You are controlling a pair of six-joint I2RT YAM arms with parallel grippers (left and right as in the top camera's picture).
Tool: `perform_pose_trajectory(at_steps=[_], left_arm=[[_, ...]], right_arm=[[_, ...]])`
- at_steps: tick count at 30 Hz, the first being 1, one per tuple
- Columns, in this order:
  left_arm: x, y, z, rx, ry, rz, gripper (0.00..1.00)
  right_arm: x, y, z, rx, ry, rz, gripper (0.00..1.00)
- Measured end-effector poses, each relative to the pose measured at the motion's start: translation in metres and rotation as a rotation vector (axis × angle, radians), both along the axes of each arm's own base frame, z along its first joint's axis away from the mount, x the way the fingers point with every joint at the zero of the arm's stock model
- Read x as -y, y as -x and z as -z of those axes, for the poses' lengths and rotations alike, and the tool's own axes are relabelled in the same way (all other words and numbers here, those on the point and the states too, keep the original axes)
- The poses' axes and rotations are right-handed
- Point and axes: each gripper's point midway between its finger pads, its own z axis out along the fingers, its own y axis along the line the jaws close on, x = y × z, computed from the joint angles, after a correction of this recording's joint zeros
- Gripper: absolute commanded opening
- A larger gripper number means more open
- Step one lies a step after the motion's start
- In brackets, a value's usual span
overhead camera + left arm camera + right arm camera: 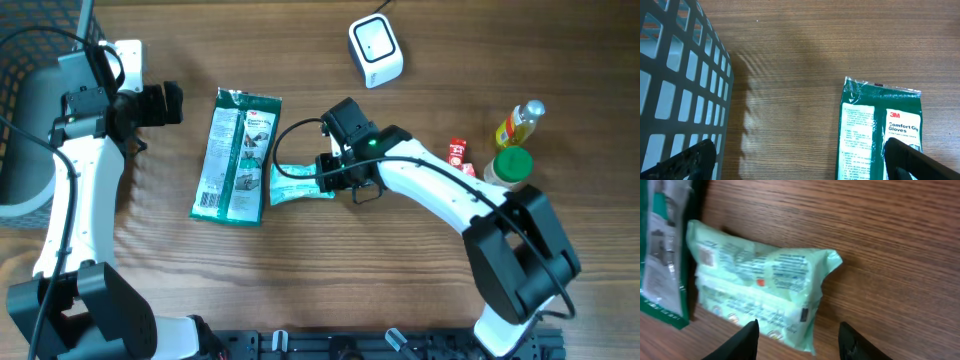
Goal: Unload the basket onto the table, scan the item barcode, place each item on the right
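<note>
The pale green packet (765,285) is lying flat on the table (330,270) just left of centre in the overhead view, its left end touching or slightly tucked under the green gloves pack (238,156). Printed text is facing up, and a small dark patch near its lower edge may be the barcode (too small to be sure).

The right end effector (800,341) is hovering right over the packet. Its fingers are standing spread, with the packet's near edge lying between them, and they are not pinching anything. The white scanner (375,50) is sitting well apart, at the upper centre of the frame, with nothing in front of it.

Judging from this, the pick-up step is in hand: the packet is not yet gripped and not yet presented. The next move is calling for the fingers to come down on either side of the near edge and press together on it. Then comes a lift clear of the gloves pack and a carry up toward the scanner, with the barcode side turned to face its window.

The left end effector (172,104) is waiting at the upper left, fingers spread wide on nothing, beside the dark basket (685,90). A yellow bottle (520,125) and a green-capped jar (512,165) are standing at the right edge.
</note>
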Motion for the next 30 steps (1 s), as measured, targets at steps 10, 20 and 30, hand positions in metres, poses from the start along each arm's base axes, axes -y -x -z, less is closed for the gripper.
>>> perform_pose_trajectory(at_steps=[10,20,30], left_arm=[[0.0,0.0,0.0,0.0,0.0,0.0,1.0],[0.0,0.0,0.0,0.0,0.0,0.0,1.0],[0.0,0.0,0.0,0.0,0.0,0.0,1.0]], right_arm=[[0.001,-0.01,0.013,-0.066,-0.089,0.023,0.52],[-0.016,-0.005,0.028,-0.088,-0.199,-0.018,0.13],[-0.013,-0.005,-0.006,0.049,-0.201,-0.162,0.04]])
